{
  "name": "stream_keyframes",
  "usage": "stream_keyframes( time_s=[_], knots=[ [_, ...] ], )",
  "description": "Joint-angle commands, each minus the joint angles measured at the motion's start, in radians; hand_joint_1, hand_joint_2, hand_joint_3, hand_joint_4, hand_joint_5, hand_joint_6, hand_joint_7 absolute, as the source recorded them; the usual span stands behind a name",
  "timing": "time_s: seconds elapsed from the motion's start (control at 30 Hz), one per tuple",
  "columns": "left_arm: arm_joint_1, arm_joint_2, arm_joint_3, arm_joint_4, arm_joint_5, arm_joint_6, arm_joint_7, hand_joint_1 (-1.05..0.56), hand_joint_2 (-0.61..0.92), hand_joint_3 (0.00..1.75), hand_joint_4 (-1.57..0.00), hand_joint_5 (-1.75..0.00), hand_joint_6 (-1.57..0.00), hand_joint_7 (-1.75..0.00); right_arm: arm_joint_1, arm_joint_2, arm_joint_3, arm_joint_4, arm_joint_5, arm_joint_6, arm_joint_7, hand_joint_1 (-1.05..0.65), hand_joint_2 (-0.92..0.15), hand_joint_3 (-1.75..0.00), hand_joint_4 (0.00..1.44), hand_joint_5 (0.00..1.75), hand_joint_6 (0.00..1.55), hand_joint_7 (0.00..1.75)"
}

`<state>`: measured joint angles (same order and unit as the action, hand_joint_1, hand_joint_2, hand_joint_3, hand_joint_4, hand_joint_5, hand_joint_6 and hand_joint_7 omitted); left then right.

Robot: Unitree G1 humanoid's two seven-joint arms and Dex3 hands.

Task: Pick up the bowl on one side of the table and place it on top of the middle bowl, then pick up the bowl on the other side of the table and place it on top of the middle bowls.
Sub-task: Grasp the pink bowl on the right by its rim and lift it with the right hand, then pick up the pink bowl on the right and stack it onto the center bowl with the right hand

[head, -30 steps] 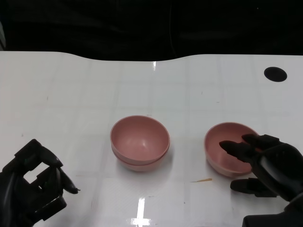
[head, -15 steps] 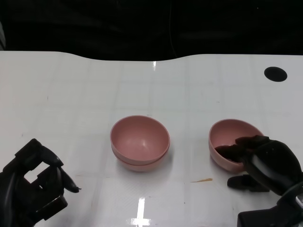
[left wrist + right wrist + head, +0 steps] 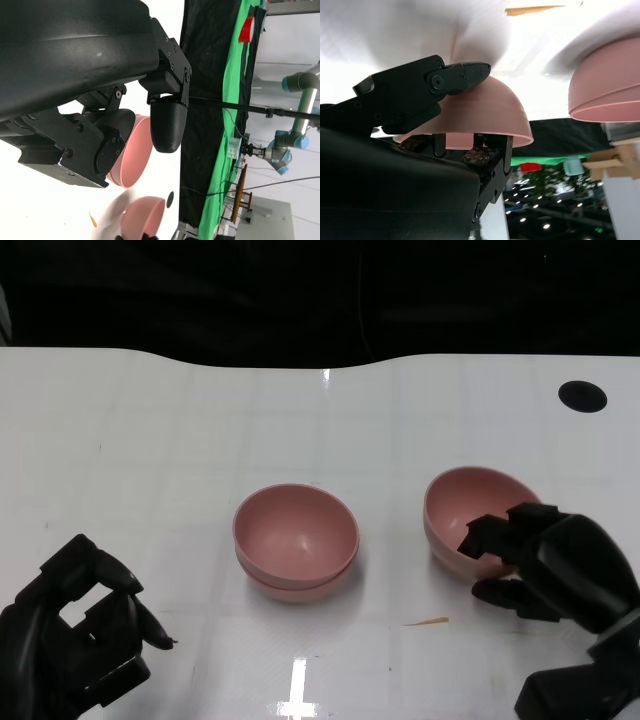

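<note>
First bowl already stacked, second bowl now in the right hand's grip.

In the centre of the head view the middle stack (image 3: 296, 542) shows two rims, so I judge that one side bowl is already placed. The last bowl (image 3: 468, 520) is at the right of centre, tilted, and still apart from the stack; it has to be carried over and set on top. The right hand (image 3: 560, 570) at the lower right holds it, fingers (image 3: 490, 536) inside the rim and the thumb outside. The left hand (image 3: 75, 625) rests at the lower left above the white counter (image 3: 180, 430), fingers curled around nothing.
</note>
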<state>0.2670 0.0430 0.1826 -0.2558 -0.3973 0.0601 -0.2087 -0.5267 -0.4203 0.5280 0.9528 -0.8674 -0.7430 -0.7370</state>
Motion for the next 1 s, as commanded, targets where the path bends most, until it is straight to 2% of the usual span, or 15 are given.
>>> stream_keyframes(
  time_s=[0.03, 0.27, 0.33, 0.4, 0.47, 0.5, 0.67, 0.83, 0.9, 1.0],
  knots=[
    [-0.001, 0.004, -0.003, 0.006, 0.015, -0.024, -0.008, 0.05, 0.62, 1.36, -0.75, -1.75, -0.58, -1.75, -0.035, -0.065, -0.041, -0.091, 0.071, -0.05, 0.124, -0.15, -0.9, -0.37, 0.7, 1.75, 0.54, 1.72],
    [-0.002, 0.002, -0.015, 0.018, 0.025, -0.048, -0.014, 0.04, 0.63, 1.34, -0.76, -1.75, -0.59, -1.75, -0.087, -0.124, -0.104, -0.246, 0.206, -0.155, 0.389, -0.16, -0.91, -0.31, 0.74, 1.75, 0.54, 1.75],
    [-0.003, 0.0, -0.017, 0.024, 0.028, -0.057, -0.017, 0.03, 0.63, 1.34, -0.76, -1.75, -0.59, -1.75, -0.101, -0.126, -0.122, -0.287, 0.246, -0.166, 0.46, -0.15, -0.92, -0.34, 0.78, 1.75, 0.59, 1.75],
    [-0.003, -0.002, -0.018, 0.028, 0.03, -0.061, -0.018, 0.02, 0.63, 1.34, -0.76, -1.75, -0.59, -1.75, -0.118, -0.124, -0.134, -0.318, 0.297, -0.182, 0.539, -0.16, -0.91, -0.45, 0.79, 1.75, 0.6, 1.75],
    [-0.004, -0.005, -0.019, 0.029, 0.029, -0.06, -0.016, 0.02, 0.63, 1.33, -0.74, -1.75, -0.58, -1.75, -0.142, -0.121, -0.139, -0.35, 0.347, -0.203, 0.619, -0.14, -0.71, -0.74, 0.84, 1.75, 0.68, 1.68],
    [-0.004, -0.006, -0.019, 0.029, 0.03, -0.059, -0.013, 0.02, 0.63, 1.32, -0.74, -1.75, -0.58, -1.75, -0.155, -0.118, -0.14, -0.362, 0.362, -0.218, 0.65, -0.13, -0.67, -0.8, 0.85, 1.75, 0.69, 1.67],
    [-0.004, -0.011, -0.018, 0.025, 0.028, -0.05, -0.008, 0.02, 0.63, 1.31, -0.75, -1.75, -0.58, -1.75, -0.211, -0.084, -0.132, -0.368, 0.404, -0.28, 0.763, -0.16, -0.59, -0.86, 0.89, 1.74, 0.7, 1.7],
    [-0.002, -0.013, -0.019, 0.021, 0.028, -0.049, -0.011, 0.03, 0.63, 1.32, -0.75, -1.75, -0.59, -1.75, -0.259, -0.034, -0.125, -0.357, 0.457, -0.3, 0.872, -0.16, -0.55, -0.89, 0.91, 1.69, 0.79, 1.55],
    [0.0, -0.013, -0.02, 0.017, 0.027, -0.045, -0.009, 0.03, 0.63, 1.32, -0.75, -1.75, -0.58, -1.75, -0.27, -0.01, -0.127, -0.355, 0.46, -0.297, 0.897, -0.17, -0.53, -0.9, 0.89, 1.73, 0.76, 1.62],
    [0.003, -0.016, -0.024, 0.014, 0.035, -0.044, -0.003, 0.03, 0.63, 1.32, -0.75, -1.75, -0.58, -1.75, -0.289, 0.021, -0.119, -0.343, 0.458, -0.293, 0.939, -0.19, -0.6, -0.81, 0.88, 1.75, 0.7, 1.72]
  ],
)
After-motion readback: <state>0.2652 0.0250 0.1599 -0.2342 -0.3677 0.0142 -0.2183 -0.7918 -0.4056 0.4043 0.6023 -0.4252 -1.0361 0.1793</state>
